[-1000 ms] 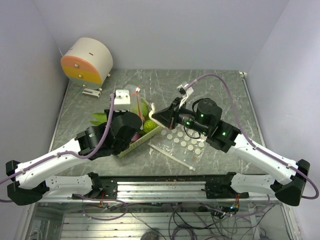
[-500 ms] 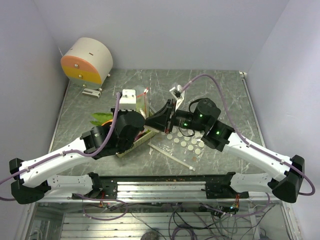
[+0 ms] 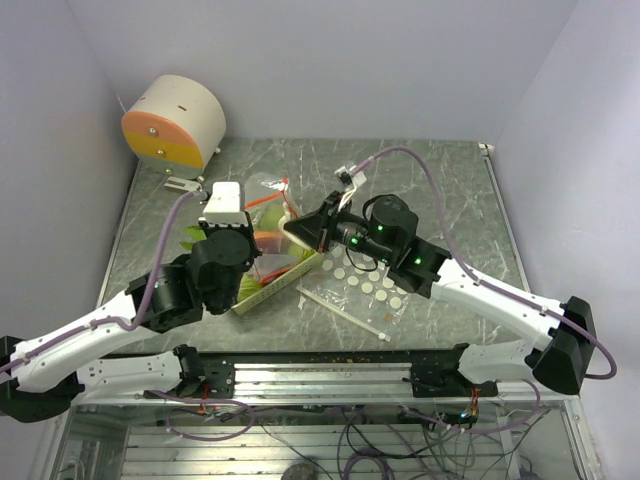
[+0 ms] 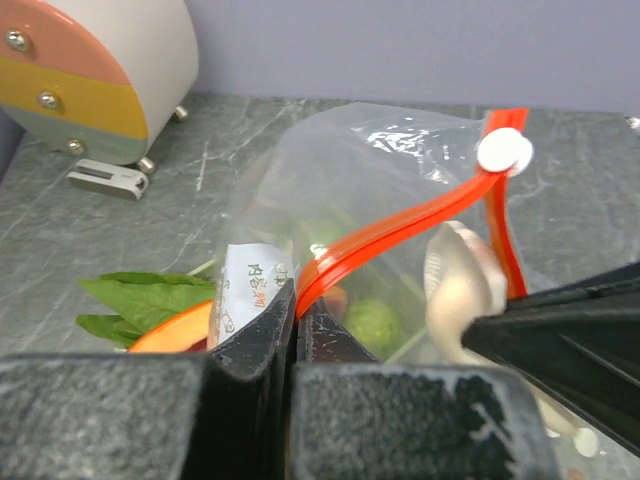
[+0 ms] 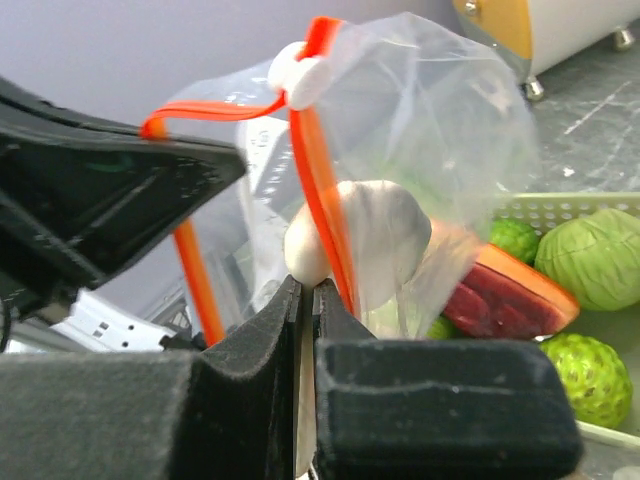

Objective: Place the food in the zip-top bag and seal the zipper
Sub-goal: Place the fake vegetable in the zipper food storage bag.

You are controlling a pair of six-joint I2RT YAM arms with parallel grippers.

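The clear zip-top bag [image 3: 265, 195] with an orange-red zipper [image 4: 400, 225] and white slider [image 4: 503, 150] is held up above the pale-green basket [image 3: 278, 288]. My left gripper [image 3: 243, 205] is shut on the zipper strip [image 4: 300, 290]. My right gripper [image 3: 292, 228] is shut on a white rounded toy piece [image 5: 358, 240] at the bag's mouth, right beside the zipper [image 5: 320, 190]. Bumpy light-green balls [image 5: 597, 258] and a red-orange piece [image 5: 510, 295] lie in the basket [image 5: 560, 205]. A green ball [image 4: 372, 322] shows through the bag. An orange-rimmed piece lies by green leaves to the left.
A white and orange cylinder device [image 3: 175, 120] stands at the back left. A clear sheet with white round dots [image 3: 370, 285] lies right of the basket. The right arm's black finger [image 4: 560, 340] crowds the left wrist view; the left gripper [image 5: 100, 190] crowds the right wrist view.
My left gripper has turned a little and still holds the bag up. My right gripper has moved left with the white piece to the bag's mouth.
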